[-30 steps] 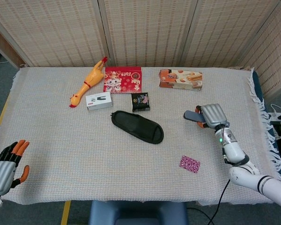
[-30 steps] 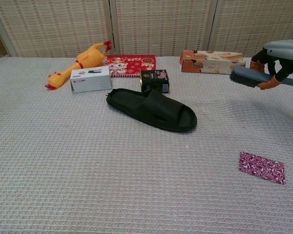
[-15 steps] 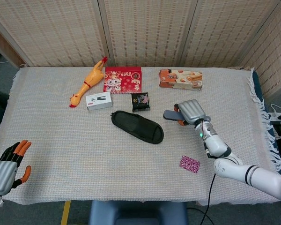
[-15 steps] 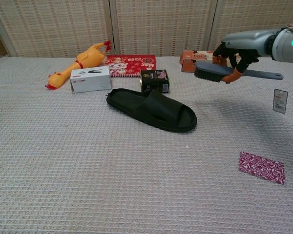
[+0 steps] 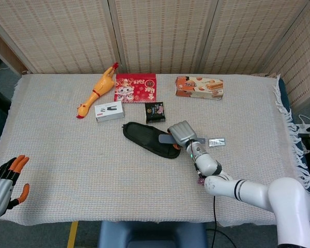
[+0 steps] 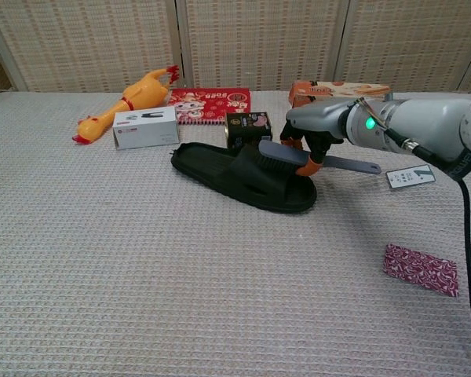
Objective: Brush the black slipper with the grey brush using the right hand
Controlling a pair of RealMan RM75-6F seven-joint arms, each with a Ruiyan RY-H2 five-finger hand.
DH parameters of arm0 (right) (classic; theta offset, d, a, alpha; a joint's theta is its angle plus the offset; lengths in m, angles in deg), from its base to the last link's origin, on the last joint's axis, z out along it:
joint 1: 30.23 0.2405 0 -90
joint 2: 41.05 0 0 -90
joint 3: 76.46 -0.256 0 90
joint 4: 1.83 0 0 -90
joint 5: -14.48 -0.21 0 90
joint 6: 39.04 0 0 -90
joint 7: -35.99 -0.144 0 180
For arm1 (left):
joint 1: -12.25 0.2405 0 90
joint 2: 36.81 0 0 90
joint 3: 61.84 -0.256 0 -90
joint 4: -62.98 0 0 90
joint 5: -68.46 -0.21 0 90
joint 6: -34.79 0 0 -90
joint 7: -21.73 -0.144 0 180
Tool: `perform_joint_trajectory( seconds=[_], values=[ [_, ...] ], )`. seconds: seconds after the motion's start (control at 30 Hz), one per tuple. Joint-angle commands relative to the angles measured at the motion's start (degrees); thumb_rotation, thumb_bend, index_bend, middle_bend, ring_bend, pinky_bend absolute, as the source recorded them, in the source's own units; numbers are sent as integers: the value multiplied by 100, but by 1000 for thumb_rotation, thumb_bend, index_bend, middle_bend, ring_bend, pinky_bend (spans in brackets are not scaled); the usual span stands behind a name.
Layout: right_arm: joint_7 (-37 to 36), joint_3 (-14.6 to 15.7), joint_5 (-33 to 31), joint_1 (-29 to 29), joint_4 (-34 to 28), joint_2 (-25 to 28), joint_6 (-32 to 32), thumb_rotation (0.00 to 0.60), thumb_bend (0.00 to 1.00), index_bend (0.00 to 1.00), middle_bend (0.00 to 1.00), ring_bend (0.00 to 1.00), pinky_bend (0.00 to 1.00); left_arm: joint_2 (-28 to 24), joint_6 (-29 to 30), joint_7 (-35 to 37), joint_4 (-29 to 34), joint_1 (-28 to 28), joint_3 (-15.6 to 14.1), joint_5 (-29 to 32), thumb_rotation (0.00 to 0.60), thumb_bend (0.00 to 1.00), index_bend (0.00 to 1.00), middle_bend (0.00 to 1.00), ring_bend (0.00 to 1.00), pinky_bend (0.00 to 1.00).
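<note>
As grey brush (image 6: 286, 156) is gripped by fingers (image 6: 310, 161) of right hand (image 6: 318, 129), pickup judged done; bristles set at strap of black slipper (image 6: 243, 177), just below fingers. Strokes judged barely begun, if at all. Bristle contact not certain. Left hand (image 5: 2, 181) seen at bench (image 5: 67, 155) edge, fingers spread, nothing held, partly cut off.

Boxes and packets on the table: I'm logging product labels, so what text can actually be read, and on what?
No text reads clearly.
Red booklet: gold characters, too blurred.
Orange snack box: lettering too small.
White box: dark print, unreadable.
Black packet: illegible.
Tag hanging from the grey brush: tiny, unreadable.
</note>
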Motion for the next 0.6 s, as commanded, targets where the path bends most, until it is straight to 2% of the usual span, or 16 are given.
perform_joint_trajectory(
  seconds=[0.03, 0.27, 0.5, 0.6],
  values=[
    [-95, -5, 8, 24, 35, -22, -11, 600, 428, 767, 546, 543, 848, -6, 8, 12, 0, 8, -4, -7, 579, 544, 0, 0, 0, 114],
    [-123, -65, 19, 246, 118, -169, -46, 600, 428, 767, 546, 543, 848, -21, 45, 91, -20, 15, 1, -39, 577, 541, 0, 0, 0, 114],
    [45, -160, -231, 625, 380, -447, -92, 600, 428, 766, 546, 543, 848, -31, 78, 98, -23, 36, 3, -47, 580, 542, 0, 0, 0, 115],
    [116, -88, -225, 640, 356, -425, 3, 600, 428, 766, 546, 543, 848, -36, 92, 104, -22, 45, 6, -44, 579, 542, 0, 0, 0, 116]
  ],
)
